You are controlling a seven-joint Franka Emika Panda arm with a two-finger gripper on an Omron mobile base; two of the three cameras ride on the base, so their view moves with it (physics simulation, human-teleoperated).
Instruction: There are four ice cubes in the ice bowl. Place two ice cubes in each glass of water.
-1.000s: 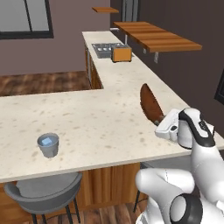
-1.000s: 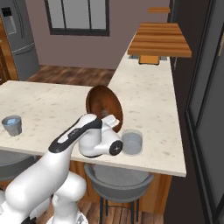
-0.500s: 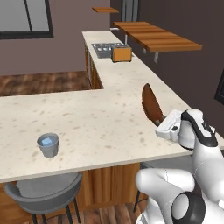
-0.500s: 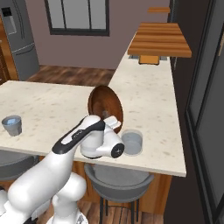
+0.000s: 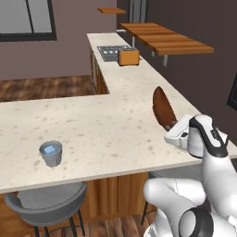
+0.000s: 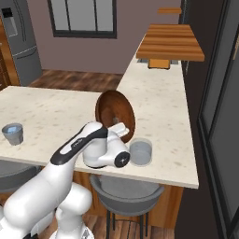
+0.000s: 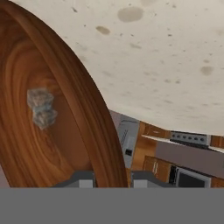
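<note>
The dark reddish-brown wooden ice bowl (image 5: 163,105) (image 6: 115,111) (image 7: 57,131) is held tipped up on its edge above the counter. My gripper (image 5: 173,127) (image 6: 122,129) (image 7: 111,177) is shut on its rim, which passes between the two fingertips in the hand view. Pale ice cubes (image 7: 41,107) cling together against the bowl's inner face; I cannot tell how many. One glass of water (image 6: 140,152) stands just right of the hand near the counter's front edge. The other glass of water (image 5: 51,152) (image 6: 12,134) stands far to the left.
The speckled counter (image 5: 102,129) is L-shaped and runs back to an orange toaster (image 5: 128,56) and a stovetop. A wooden shelf (image 5: 162,39) hangs above the right side. Grey stools (image 5: 44,203) (image 6: 126,191) stand under the front edge.
The bowl stays tipped on its edge in my grip. The hand has barely moved.
</note>
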